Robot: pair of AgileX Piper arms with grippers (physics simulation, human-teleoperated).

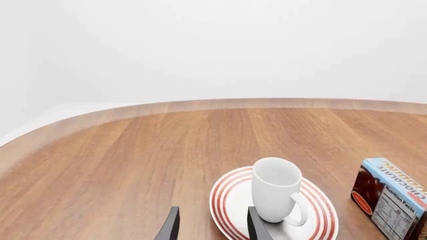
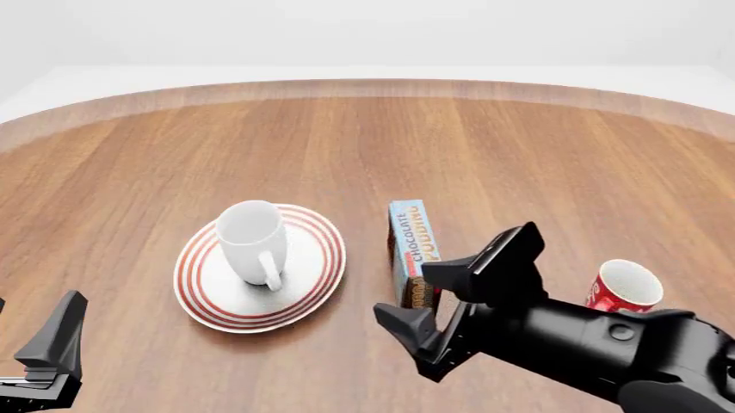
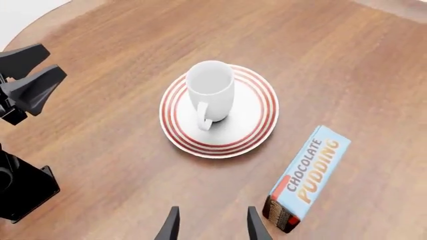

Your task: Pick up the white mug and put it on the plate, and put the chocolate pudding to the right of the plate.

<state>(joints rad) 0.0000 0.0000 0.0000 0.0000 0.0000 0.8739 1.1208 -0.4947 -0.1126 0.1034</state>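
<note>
The white mug [image 2: 253,239] stands upright on the plate [image 2: 206,288], its handle toward the near side. It shows the same way in both wrist views: mug [image 1: 273,187] on plate [image 1: 223,200], and mug [image 3: 211,87] on plate [image 3: 257,112]. The chocolate pudding [image 2: 414,245] lies flat just right of the plate, also seen from the wrists as a box [image 1: 390,197] [image 3: 310,172]. My right gripper [image 2: 402,292] hangs open above the table near the box's near end, holding nothing. My left gripper [image 2: 29,331] is open and empty at the near left, apart from the plate.
A red mug [image 2: 622,288] with white patterns stands to the right, partly behind my right arm [image 2: 597,344]. The table's curved far edge [image 2: 367,86] runs across the back. Part of the left arm [image 3: 20,190] shows in the right wrist view.
</note>
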